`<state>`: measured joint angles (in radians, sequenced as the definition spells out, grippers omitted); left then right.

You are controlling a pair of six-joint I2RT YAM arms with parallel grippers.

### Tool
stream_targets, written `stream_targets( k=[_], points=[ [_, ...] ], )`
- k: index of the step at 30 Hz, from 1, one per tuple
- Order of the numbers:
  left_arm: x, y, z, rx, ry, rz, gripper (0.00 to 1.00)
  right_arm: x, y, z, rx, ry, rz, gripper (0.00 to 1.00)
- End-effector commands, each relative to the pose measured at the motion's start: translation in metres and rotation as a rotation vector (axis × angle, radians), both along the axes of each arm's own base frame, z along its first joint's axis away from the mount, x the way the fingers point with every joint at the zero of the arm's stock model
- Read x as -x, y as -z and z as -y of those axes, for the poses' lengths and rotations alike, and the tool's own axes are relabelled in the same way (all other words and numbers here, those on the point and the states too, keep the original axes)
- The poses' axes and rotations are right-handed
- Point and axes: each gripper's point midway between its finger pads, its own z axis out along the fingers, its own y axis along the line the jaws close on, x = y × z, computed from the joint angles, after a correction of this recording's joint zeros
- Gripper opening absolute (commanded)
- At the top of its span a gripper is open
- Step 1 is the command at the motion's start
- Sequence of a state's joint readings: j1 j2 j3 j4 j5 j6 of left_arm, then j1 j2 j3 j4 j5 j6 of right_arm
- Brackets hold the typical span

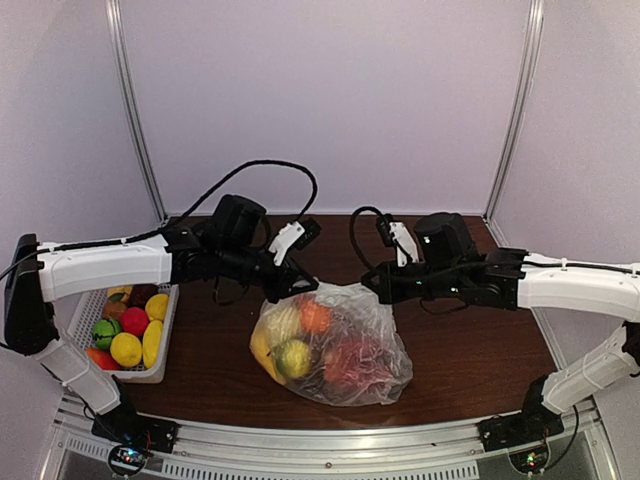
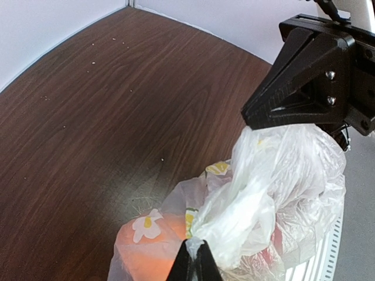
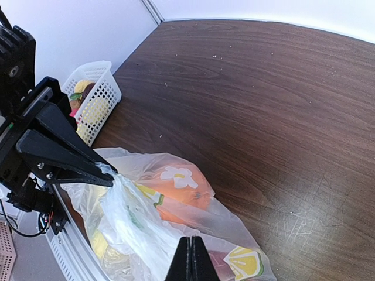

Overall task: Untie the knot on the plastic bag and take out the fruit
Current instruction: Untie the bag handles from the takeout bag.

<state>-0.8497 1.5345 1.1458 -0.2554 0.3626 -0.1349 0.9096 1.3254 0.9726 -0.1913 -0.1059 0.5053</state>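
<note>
Clear crinkly plastic bag [image 1: 335,350] lies mid-table on dark wood-grain tabletop [image 1: 470,350], bulging w/ fruit. L gripper [image 1: 304,287] is at the bag's far-left corner: jaws closed tight, no gap, thin strand of bag film pinched betw. the tips (L wrist view). R gripper [image 1: 373,288] is at the far-right corner: jaws likewise pressed together on bag film (R wrist view). A bunched, twisted band of plastic runs from one claw to the other, stretched above the bag body. The knot can't be told apart from the rest of the bunch. Fruit inside the bag: round orange fruit [image 1: 315,317] nr the far side, yellow-green piece [image 1: 293,358] near-left, red mass [image 1: 350,365] to the R. Film has printed flower + lemon-slice motifs. White slotted plastic basket [image 1: 168,330] sits at the table's L edge, well apart from the bag, holding green, red + yellow pieces.
</note>
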Motion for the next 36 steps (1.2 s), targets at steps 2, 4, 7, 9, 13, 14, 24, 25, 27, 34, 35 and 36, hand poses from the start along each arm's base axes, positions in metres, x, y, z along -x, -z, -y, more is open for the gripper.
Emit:
stream_targets(
  k=[2,4,7,9,13,14,24,25,27,34,35,36],
  points=[
    [-0.019,-0.001,-0.018,-0.003,-0.107,0.001,0.00,-0.013,-0.005,0.030,-0.002,0.132,0.028,0.00],
    [-0.022,0.000,-0.019,-0.003,-0.123,-0.007,0.00,-0.015,-0.005,0.037,-0.003,0.162,0.035,0.00],
    [-0.028,0.000,-0.024,0.001,-0.150,-0.022,0.00,-0.016,-0.007,0.045,-0.008,0.195,0.042,0.00],
    [-0.031,0.001,-0.026,0.005,-0.165,-0.030,0.00,-0.017,-0.008,0.048,-0.016,0.205,0.043,0.00],
    [-0.032,-0.002,-0.027,0.014,-0.168,-0.031,0.04,-0.014,-0.012,0.043,-0.039,0.171,0.045,0.00],
    [-0.030,-0.004,-0.026,0.020,-0.150,-0.027,0.07,-0.011,-0.012,0.037,-0.050,0.138,0.036,0.00],
    [-0.021,-0.074,-0.030,0.108,-0.041,0.224,0.73,-0.004,-0.022,0.013,-0.089,0.014,0.034,0.00],
    [-0.018,-0.081,-0.026,0.124,-0.012,0.238,0.73,-0.004,-0.022,0.012,-0.089,0.010,0.033,0.00],
    [-0.013,-0.086,-0.017,0.140,0.040,0.229,0.68,-0.005,-0.022,0.010,-0.090,0.004,0.032,0.00],
    [0.015,-0.067,0.030,0.091,0.222,0.206,0.55,-0.004,-0.018,0.007,-0.096,-0.003,0.025,0.00],
    [0.016,-0.065,0.034,0.085,0.231,0.204,0.53,-0.004,-0.018,0.008,-0.097,-0.004,0.025,0.00],
    [0.018,-0.062,0.038,0.081,0.242,0.203,0.49,-0.004,-0.018,0.007,-0.098,-0.005,0.025,0.00]
  ],
)
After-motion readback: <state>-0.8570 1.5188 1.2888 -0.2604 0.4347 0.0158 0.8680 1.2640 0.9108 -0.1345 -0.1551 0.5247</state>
